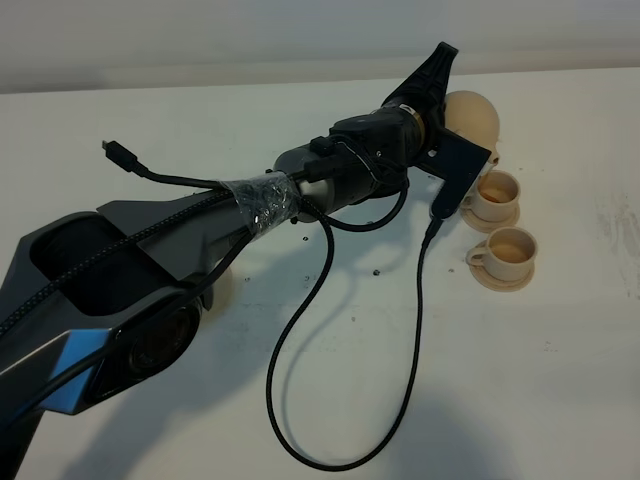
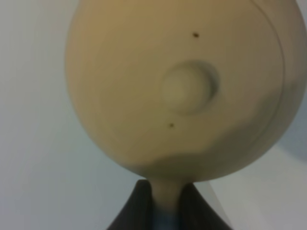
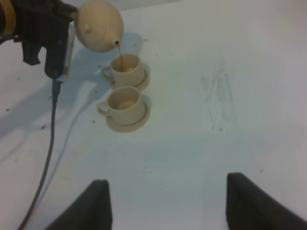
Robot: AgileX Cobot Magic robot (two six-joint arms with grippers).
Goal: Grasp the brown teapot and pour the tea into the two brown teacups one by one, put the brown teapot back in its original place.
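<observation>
The brown teapot (image 1: 472, 115) is tipped with its spout down over the farther teacup (image 1: 497, 193), and a thin stream of tea (image 3: 118, 50) falls into that cup (image 3: 127, 68). My left gripper (image 1: 445, 105) is shut on the teapot's loop handle (image 2: 168, 199); the lid and knob (image 2: 184, 88) fill the left wrist view. The nearer teacup (image 1: 510, 252) stands on its small saucer (image 1: 505, 281) and holds brown tea. A pale round edge (image 1: 224, 288), likely the big saucer, peeks out under the left arm. My right gripper (image 3: 168, 191) is open and empty, well short of the cups.
A black cable (image 1: 330, 400) loops from the left wrist down across the white table (image 1: 560, 400). Small dark specks (image 1: 373, 271) lie near the middle. Faint scuff marks (image 3: 220, 96) are right of the cups. The left arm's base (image 1: 90, 300) fills the lower left.
</observation>
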